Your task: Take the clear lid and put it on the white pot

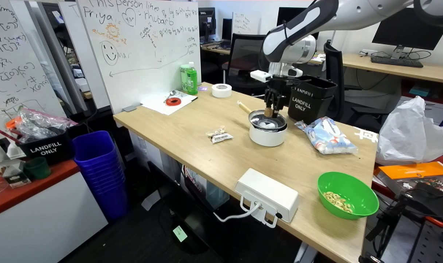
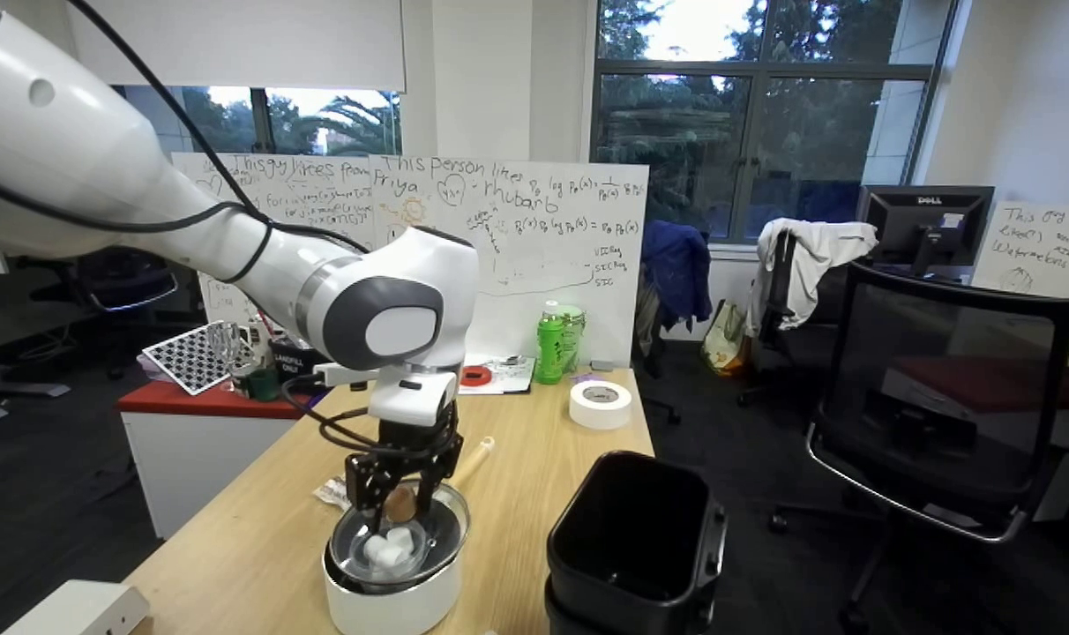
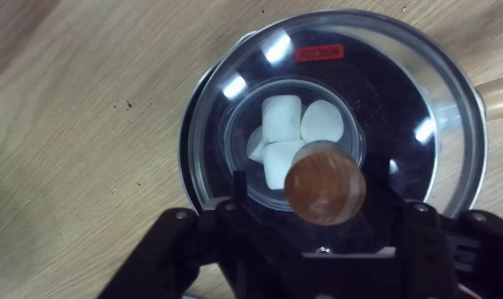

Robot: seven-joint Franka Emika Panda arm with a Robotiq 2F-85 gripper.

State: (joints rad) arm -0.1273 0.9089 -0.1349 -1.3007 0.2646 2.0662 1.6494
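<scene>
1. Closest to me: white box [image 1: 269,188] at the edge of the bench [image 1: 188,126], pale cable running off its side. Green bowl [image 1: 362,197] to its right, yellowish bits [image 1: 337,202] in the bottom.
2. Further in: white pot [image 1: 267,138], small crumpled packet [image 1: 220,136] lying left of it. Its pale handle [image 3: 500,97] points away from me, back and left.
3. The clear lid [image 3: 372,101] is on the pot, but off-centre: shifted toward the handle, with a crescent of dark pot edge showing opposite. Looks tilted; can't tell how well it's seated. White lumps [image 3: 281,118] visible through the glass.
4. The pincer [image 2: 399,510] points down over the lid, fingers spread, one either side of the brown knob [image 3: 326,189]. Wrist view shows a gap left of the knob; contact on the right, can't tell.
5. Right of the pot: blue-and-white bag [image 1: 329,138], lying flat.
6. Behind the pot: black bin [image 1: 300,104] marked LANDFILL ONLY. White arm [image 1: 320,22] reaches in above it.
7. Far end: white tape roll [image 1: 221,91], green bottle [image 1: 192,81], red ring [image 1: 173,102], whiteboard [image 1: 144,84] covered in writing.
8. Back of room: mesh chair [image 1: 247,60], monitor [image 1: 207,21] beyond.
</scene>
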